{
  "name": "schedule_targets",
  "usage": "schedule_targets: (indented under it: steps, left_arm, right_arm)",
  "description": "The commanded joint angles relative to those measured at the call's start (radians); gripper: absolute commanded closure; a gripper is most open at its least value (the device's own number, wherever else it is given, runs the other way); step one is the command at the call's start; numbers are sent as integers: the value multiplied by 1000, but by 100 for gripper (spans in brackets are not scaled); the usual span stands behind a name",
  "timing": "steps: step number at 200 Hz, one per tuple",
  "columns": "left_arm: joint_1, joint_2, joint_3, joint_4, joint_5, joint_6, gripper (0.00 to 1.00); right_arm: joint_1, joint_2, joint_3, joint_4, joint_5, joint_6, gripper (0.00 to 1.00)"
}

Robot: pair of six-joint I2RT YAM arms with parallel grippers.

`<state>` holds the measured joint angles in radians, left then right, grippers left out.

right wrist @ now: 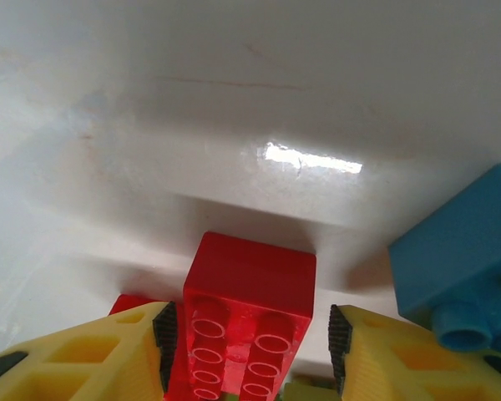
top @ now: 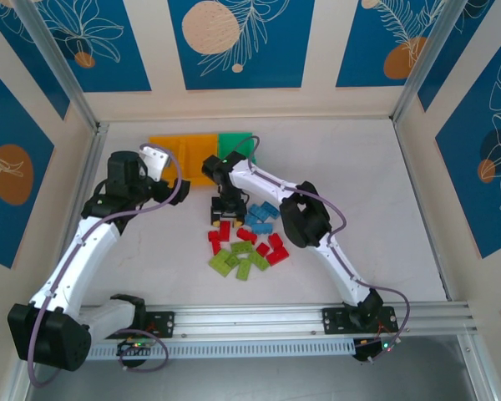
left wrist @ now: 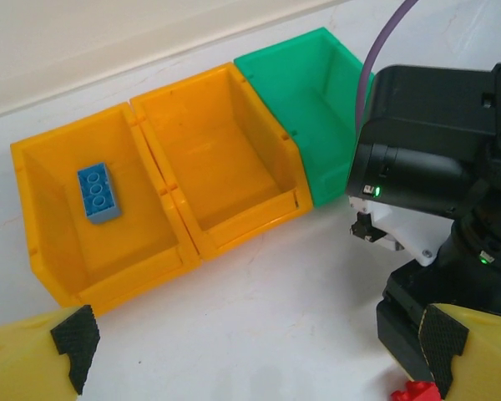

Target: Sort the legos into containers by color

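Claw of left arm spread wide, empty, at 6 o'clock of containers. One blue lego flat in leftmost orange bin. Loose legos on table. Claw of right arm part-open astride red brick; cannot tell if gripped. Blue brick at its 3 o'clock.

Two robot arms, white link shells w/ black joint housings. Left arm and right arm each sit on a black base block bolted to an aluminium rail. Purple cable runs up each arm from the rail. Left gripper: yellow fingers, black ridged pads. Right gripper: same colours. Small green LED lit on black wrist housing.
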<state>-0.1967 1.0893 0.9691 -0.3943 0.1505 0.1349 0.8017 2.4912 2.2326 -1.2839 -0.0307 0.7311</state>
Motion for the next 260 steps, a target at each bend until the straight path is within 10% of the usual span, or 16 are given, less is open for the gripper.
schedule_targets:
  steps: [1, 41, 111, 207, 260]
  left_arm:
    - [6, -28, -30, 50, -13, 23, 0]
    - [7, -45, -56, 77, -2, 35, 0]
    - [6, -51, -63, 100, 16, 8, 0]
    - [6, -29, 14, 34, 117, -183, 0]
    - [-3, -4, 21, 8, 149, -218, 0]
  right_arm:
    - [8, 45, 15, -37, 46, -10, 50]
    - [8, -88, -88, 56, 162, 8, 74]
    - [-101, -385, -134, 224, 358, -106, 74]
    - [-220, 76, 446, 426, 424, -405, 73]
    - [-219, 34, 462, 408, 375, -388, 47]
